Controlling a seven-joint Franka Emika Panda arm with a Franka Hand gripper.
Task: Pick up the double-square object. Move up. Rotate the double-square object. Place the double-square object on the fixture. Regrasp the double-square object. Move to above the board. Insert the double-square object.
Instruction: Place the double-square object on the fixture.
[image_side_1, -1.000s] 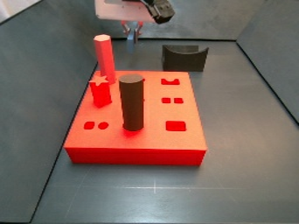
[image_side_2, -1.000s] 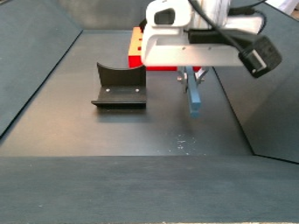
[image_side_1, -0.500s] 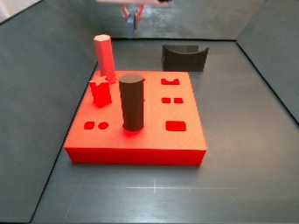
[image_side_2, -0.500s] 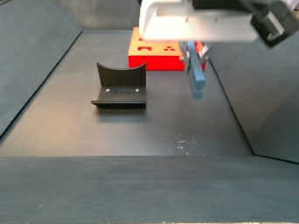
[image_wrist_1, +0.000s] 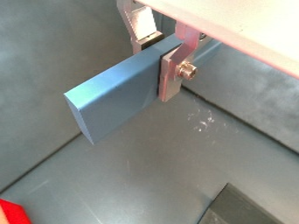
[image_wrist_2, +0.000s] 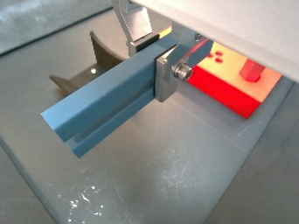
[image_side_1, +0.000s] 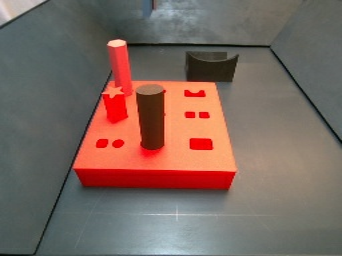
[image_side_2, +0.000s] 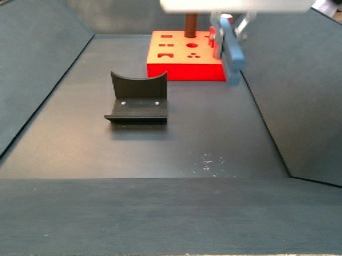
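Note:
The double-square object (image_wrist_1: 107, 103) is a grey-blue bar, and my gripper (image_wrist_1: 159, 51) is shut on the middle of it. Both wrist views show it clamped between the silver fingers (image_wrist_2: 167, 70), the bar (image_wrist_2: 103, 112) reaching out well clear of the floor. In a side view the bar (image_side_2: 233, 52) is held level under the gripper (image_side_2: 225, 18) at the frame's top, in front of the red board (image_side_2: 171, 68). The fixture (image_side_2: 138, 97) stands on the floor to the left of the bar. The other side view shows the board (image_side_1: 160, 160) and fixture (image_side_1: 211, 65), but the gripper is above that frame.
A red hexagonal post (image_side_1: 119, 62) and a dark grey cylinder (image_side_1: 150, 118) stand upright on the board. Sloping dark walls (image_side_2: 40, 90) enclose the floor on both sides. The board (image_wrist_2: 233, 83) and the fixture (image_wrist_2: 96, 63) lie below the held bar.
The gripper has risen with the bar, leaving the top of one side view. In the other the bar now hangs higher, level with the board.

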